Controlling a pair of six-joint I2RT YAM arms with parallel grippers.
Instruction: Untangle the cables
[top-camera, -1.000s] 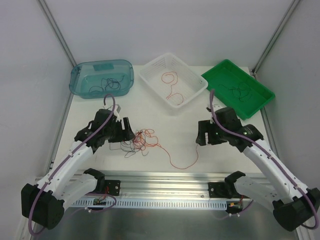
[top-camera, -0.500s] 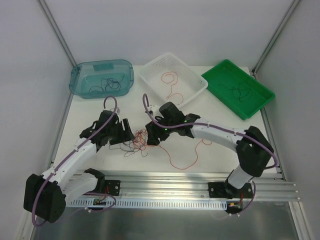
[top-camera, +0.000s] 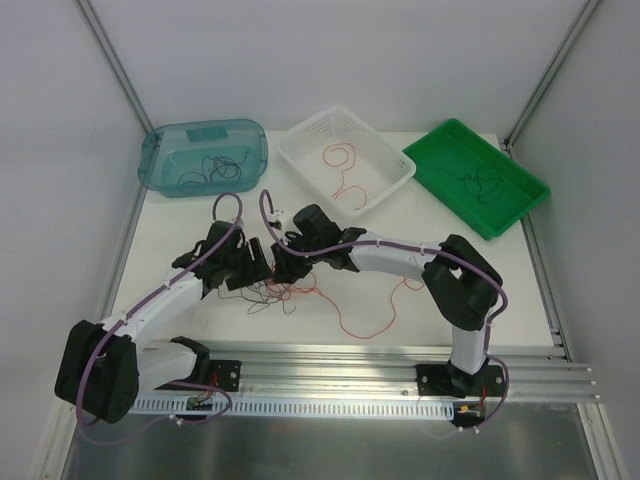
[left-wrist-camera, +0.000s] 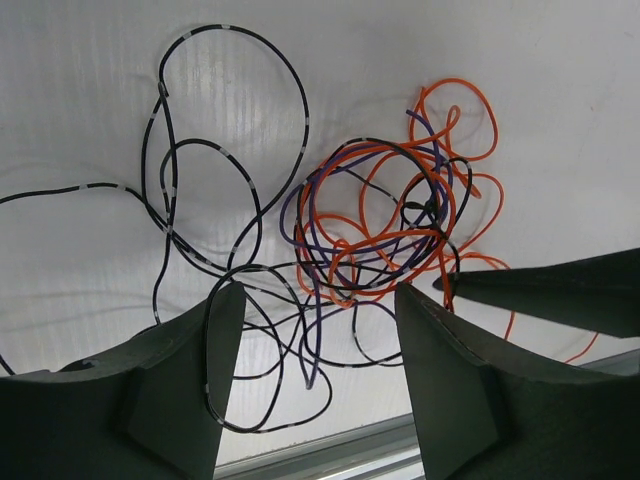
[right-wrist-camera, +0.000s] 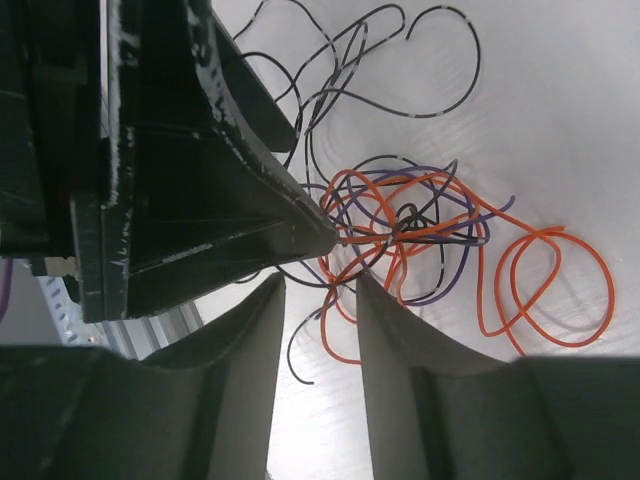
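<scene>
A tangle of orange, purple and black cables (top-camera: 282, 285) lies on the white table, left of centre. My left gripper (top-camera: 254, 268) is open at the tangle's left edge. In the left wrist view the gripper (left-wrist-camera: 320, 345) straddles loose black loops, and the orange and purple knot (left-wrist-camera: 390, 225) lies just beyond its fingertips. My right gripper (top-camera: 281, 264) has reached across to the tangle's upper side, almost touching the left gripper. In the right wrist view it (right-wrist-camera: 318, 295) is open and empty, with the knot (right-wrist-camera: 415, 230) just past its tips. A long orange strand (top-camera: 365, 325) trails right.
At the back stand a teal bin (top-camera: 160, 150) holding black cables, a white basket (top-camera: 300, 140) holding an orange cable and a green tray (top-camera: 520, 180) holding a dark cable. The left gripper's body (right-wrist-camera: 170, 150) fills the right wrist view's upper left. A metal rail (top-camera: 340, 360) lines the near edge.
The right arm has swung from the right side of the table across to the tangle beside the left gripper. The left gripper has edged slightly right. The cables lie as before.
</scene>
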